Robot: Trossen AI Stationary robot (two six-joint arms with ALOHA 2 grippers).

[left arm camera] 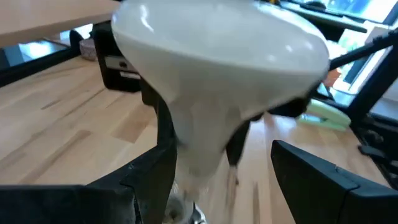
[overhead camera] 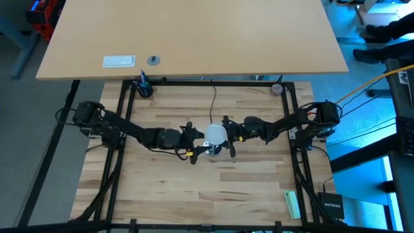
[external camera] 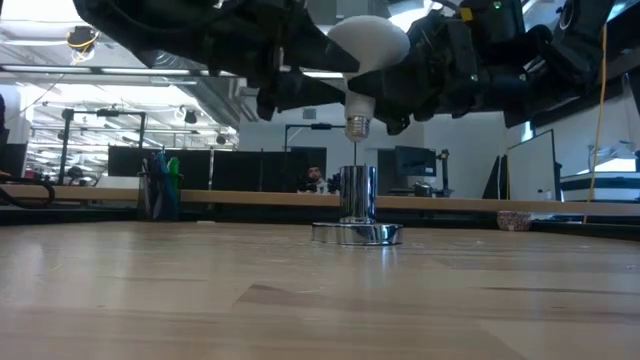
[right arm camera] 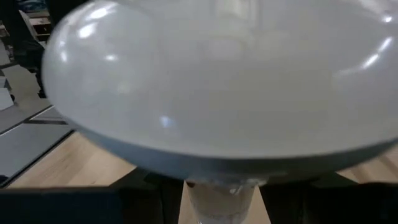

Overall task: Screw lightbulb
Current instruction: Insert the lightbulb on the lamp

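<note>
The white lightbulb (external camera: 368, 42) hangs upright over the middle of the table, globe up. Its silver screw base (external camera: 357, 127) sits a little above the chrome socket (external camera: 357, 205), which stands on its round foot (external camera: 357, 234). My right gripper (overhead camera: 228, 137) reaches in from the table's right and is shut on the lightbulb (overhead camera: 215, 134). My left gripper (overhead camera: 197, 140) comes in from the left and is open. In the left wrist view its fingers (left arm camera: 311, 180) stand on either side of the bulb's neck (left arm camera: 196, 149). Whether the nearer finger touches the neck, I cannot tell. My right gripper pinches the bulb's tapering neck (right arm camera: 221, 196), just under the globe, between its two fingers (right arm camera: 149, 202). The fingers come in about level from the table's right. The bulb stands upright in the hold, screw base down, clear of the socket.
The socket's black cord (overhead camera: 214, 97) runs toward the far edge. A dark pen cup (overhead camera: 143, 87) stands at the far left corner and a small bowl (overhead camera: 277, 88) at the far right. A green item (overhead camera: 292, 204) lies near the right front. Bare wood stretches in front of the socket.
</note>
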